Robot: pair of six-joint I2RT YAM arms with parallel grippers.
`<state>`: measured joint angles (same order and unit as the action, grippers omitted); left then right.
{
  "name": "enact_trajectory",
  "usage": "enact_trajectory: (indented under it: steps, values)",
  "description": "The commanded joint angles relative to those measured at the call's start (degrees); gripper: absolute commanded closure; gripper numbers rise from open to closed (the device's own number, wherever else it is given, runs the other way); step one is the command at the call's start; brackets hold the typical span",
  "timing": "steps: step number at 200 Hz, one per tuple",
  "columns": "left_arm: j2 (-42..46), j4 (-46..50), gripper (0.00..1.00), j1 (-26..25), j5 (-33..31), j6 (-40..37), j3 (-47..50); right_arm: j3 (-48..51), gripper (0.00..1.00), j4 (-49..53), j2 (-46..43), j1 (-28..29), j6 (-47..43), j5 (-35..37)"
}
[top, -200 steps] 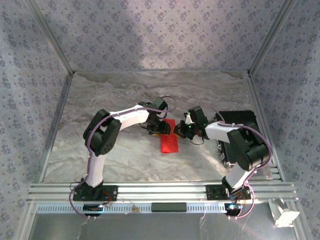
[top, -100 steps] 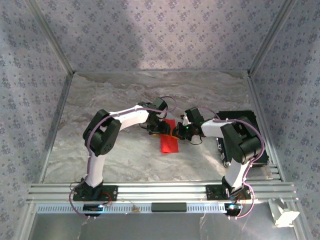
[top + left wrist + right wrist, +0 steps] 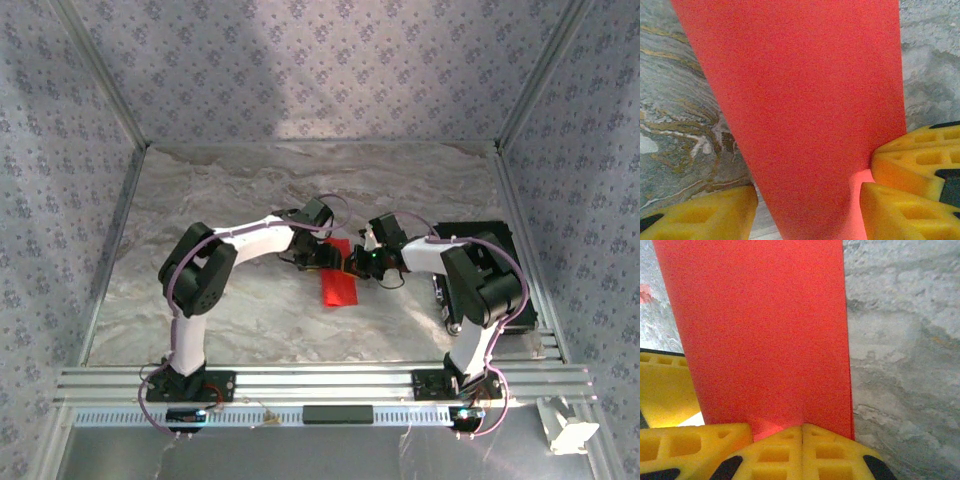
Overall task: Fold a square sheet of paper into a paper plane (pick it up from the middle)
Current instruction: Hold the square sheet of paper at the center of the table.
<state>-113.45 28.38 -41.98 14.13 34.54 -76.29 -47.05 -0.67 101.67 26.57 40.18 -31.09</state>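
Surface: grey-white marbled table [image 3: 250,190], flat and mostly bare. Room: a box of walls [image 3: 300,70] covered in pale purple fabric with a small repeating flower print, and metal posts in the corners. Ribbed aluminium rails [image 3: 320,382] run along the near edge, with both arm bases bolted on.

Counts:
- Two arms, two grippers.
- One red paper [image 3: 338,285], folded into a narrow long strip, lying at table centre between the two wrists.
- One black tray [image 3: 480,238] on the right of the table, partly behind the right arm.
- One small white object [image 3: 567,427] off the table at the near right corner; can't tell what it is.

Left gripper [image 3: 322,258] is around the strip's middle and about half open. In the left wrist view its yellow pads [image 3: 705,215] stand apart either side of the red paper [image 3: 805,110], gripping nothing.

Right gripper [image 3: 358,265] comes in from the right, just beside the left one. In the right wrist view the right gripper [image 3: 802,432] has its jaws closed tight together, tips right at the paper's near edge [image 3: 760,330]. Can't tell whether it pinches the paper or only touches it.
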Motion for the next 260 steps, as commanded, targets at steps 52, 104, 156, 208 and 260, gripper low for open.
enact_trajectory:
  steps: [52,104,156,208,260]
  values:
    - [-2.53,-1.75,0.45,1.89,1.03,1.34,1.73,1.06,1.0,4.14,3.76,0.43,0.86,1.65]
    - [-4.54,-1.01,0.52,1.9,-0.04,1.4,1.51,0.84,0.96,-2.93,-0.22,-0.17,4.54,-3.16]
    - [-5.29,-0.43,0.53,1.82,-1.47,1.66,1.69,0.52,0.9,3.36,-9.75,-2.46,3.5,3.3]
    - [-5.68,-0.06,0.53,1.83,-1.93,1.82,1.3,6.67,0.9,4.03,-17.49,-7.38,4.08,4.77]
    - [-6.39,0.27,0.55,1.88,-2.71,1.99,1.16,7.94,0.9,3.7,-19.32,-8.2,3.93,4.55]
